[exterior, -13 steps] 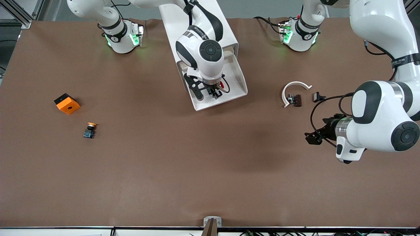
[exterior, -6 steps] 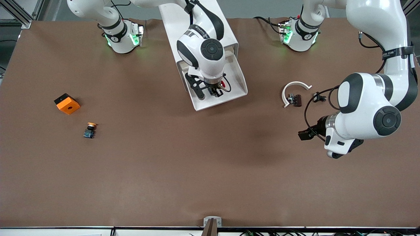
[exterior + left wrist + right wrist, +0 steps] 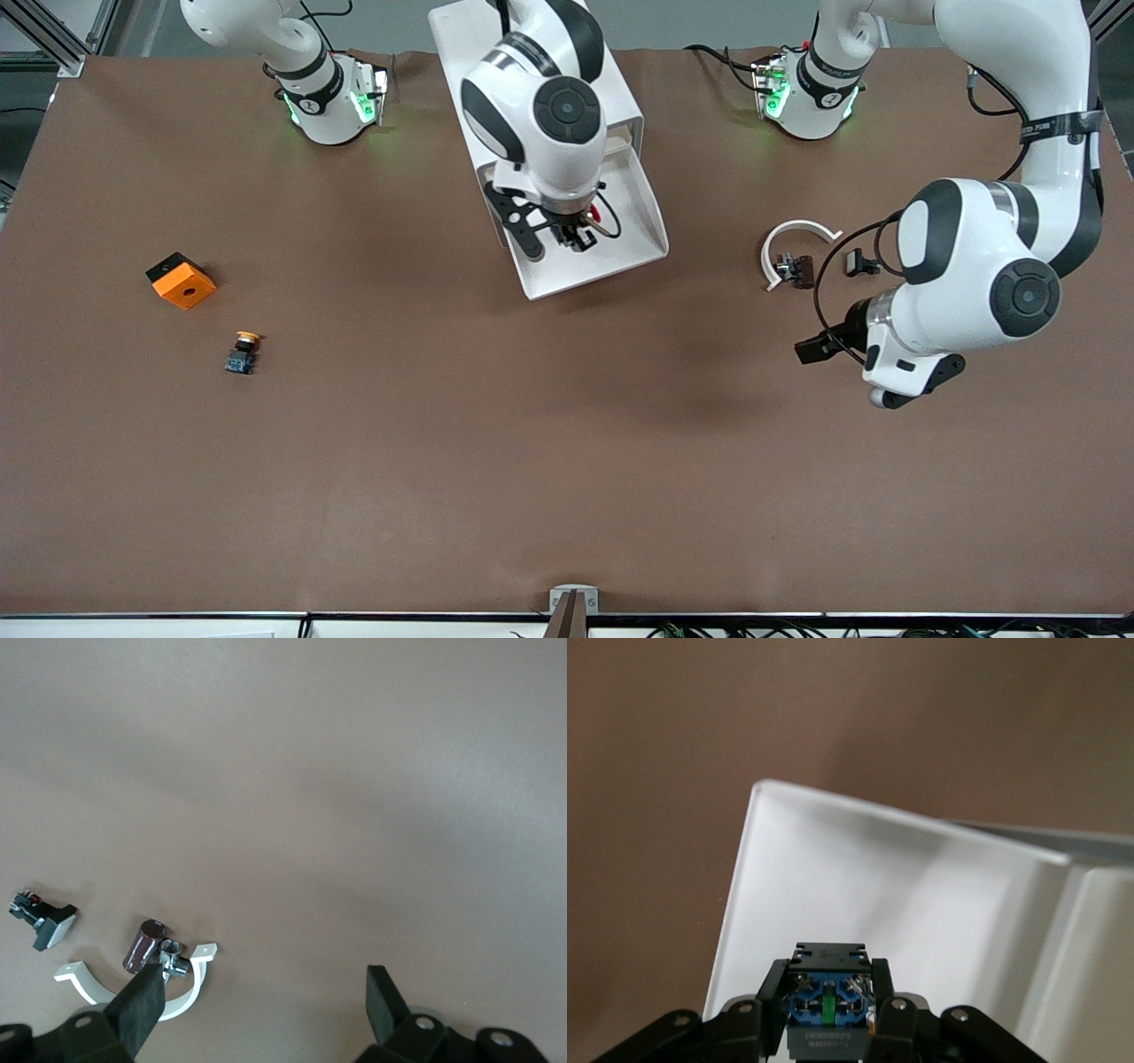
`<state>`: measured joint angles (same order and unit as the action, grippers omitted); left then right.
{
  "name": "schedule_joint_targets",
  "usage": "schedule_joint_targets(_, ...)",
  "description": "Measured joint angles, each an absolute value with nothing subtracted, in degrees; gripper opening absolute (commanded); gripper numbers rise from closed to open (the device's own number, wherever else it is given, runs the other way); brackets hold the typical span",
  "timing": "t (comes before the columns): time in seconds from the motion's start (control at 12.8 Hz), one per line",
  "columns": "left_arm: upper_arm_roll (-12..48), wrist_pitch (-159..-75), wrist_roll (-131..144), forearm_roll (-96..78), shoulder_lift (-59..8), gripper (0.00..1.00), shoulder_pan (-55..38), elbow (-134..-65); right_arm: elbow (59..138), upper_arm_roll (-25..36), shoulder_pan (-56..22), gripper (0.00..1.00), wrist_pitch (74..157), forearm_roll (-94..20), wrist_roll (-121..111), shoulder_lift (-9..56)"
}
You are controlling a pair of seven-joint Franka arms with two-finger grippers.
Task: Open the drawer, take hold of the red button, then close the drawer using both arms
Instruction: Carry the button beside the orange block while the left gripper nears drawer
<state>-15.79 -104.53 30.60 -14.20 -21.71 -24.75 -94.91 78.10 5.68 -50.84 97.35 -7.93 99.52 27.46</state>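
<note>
The drawer (image 3: 631, 241) stands pulled out of the white cabinet (image 3: 620, 97), open toward the front camera. My right gripper (image 3: 571, 237) hangs over the drawer, shut on the button. In the right wrist view the button's black-and-blue body (image 3: 830, 1005) sits clamped between the fingers (image 3: 777, 979), above the drawer's white floor (image 3: 921, 895). My left gripper (image 3: 811, 347) is open and empty over bare table toward the left arm's end. In the left wrist view its fingers (image 3: 142, 1005) stand wide apart.
An orange cube with a hole (image 3: 181, 280) and an orange-yellow-capped button (image 3: 242, 352) lie toward the right arm's end. A white C-shaped clip (image 3: 788, 235), a brown cylinder (image 3: 802, 270) and a small black part (image 3: 858, 261) lie by the left gripper.
My right gripper has risen a little over the drawer with the button in it. My left arm has shifted its gripper a little.
</note>
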Motion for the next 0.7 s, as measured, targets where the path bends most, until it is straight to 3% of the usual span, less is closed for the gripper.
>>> schedule_joint_targets(0.31, -14.6, -105.3, 30.7, -14.2, -21.5, 1.00, -25.6, -95.5, 76.7, 6.3, -37.8, 0.11, 86.9, -7.9, 74.8, 19.5)
schedule_joint_targets(0.7, -10.7, -109.5, 34.9, -14.2, -21.5, 1.00, -25.6, -97.5, 80.5, 6.5, -21.4, 0.12, 85.6, -5.8, 38.9, 16.8)
